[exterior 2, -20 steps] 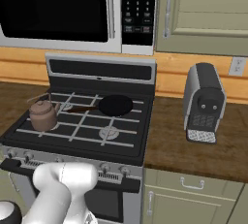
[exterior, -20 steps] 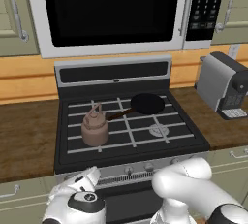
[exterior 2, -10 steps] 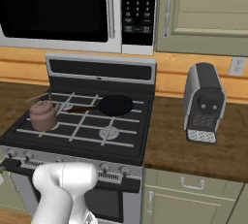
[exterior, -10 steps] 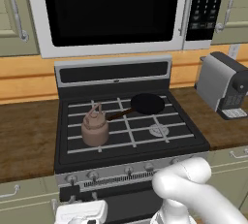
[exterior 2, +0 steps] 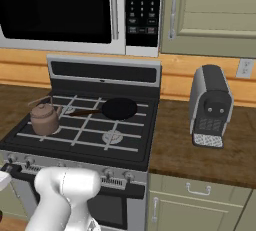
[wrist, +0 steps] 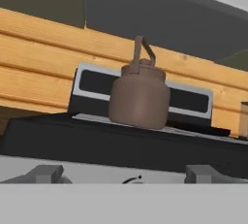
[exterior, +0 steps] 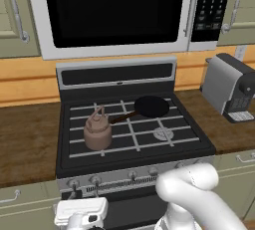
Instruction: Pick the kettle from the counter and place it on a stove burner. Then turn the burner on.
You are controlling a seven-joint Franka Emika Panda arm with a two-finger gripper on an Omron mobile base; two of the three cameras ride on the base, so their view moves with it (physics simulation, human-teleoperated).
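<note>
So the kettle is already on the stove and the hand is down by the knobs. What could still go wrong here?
1. Wrong knob: several alike knobs line the front panel, and the kettle sits on the front-left burner, so a neighbouring knob would light an empty burner or the one under the frying pan.
2. Poor grip: the open gripper hangs low, below the panel; closing off-centre could slip on the knob without turning it.

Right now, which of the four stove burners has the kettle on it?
The front-left burner, nearest the knobs: the kettle sits there. The frying pan covers the back-right one.
</note>
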